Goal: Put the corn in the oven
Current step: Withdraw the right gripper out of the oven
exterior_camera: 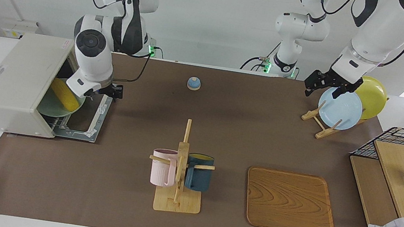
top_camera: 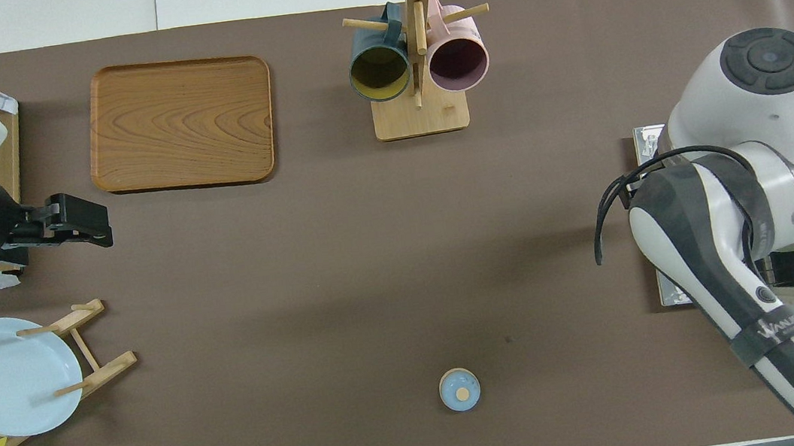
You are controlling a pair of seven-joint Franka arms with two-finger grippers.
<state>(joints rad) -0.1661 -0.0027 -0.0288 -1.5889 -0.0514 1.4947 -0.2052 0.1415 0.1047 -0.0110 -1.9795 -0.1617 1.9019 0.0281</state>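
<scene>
the right gripper (exterior_camera: pixel 89 93) sits at the oven (exterior_camera: pixel 18 82) mouth; it has let go. the corn (exterior_camera: pixel 64 95) lies just beside it on a green plate (exterior_camera: pixel 51 108) inside. it should withdraw straight out. the left gripper (exterior_camera: pixel 326 84) waits spread over the blue plate (exterior_camera: pixel 341 109).

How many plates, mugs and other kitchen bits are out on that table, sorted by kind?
Plates: 3, blue, yellow, green in the oven
Mugs: 2, pink, teal
Corn: 1
Tray: 1
Racks: 2, plate rack, mug rack
Oven: 1
Small blue knob: 1
Total: 11
</scene>
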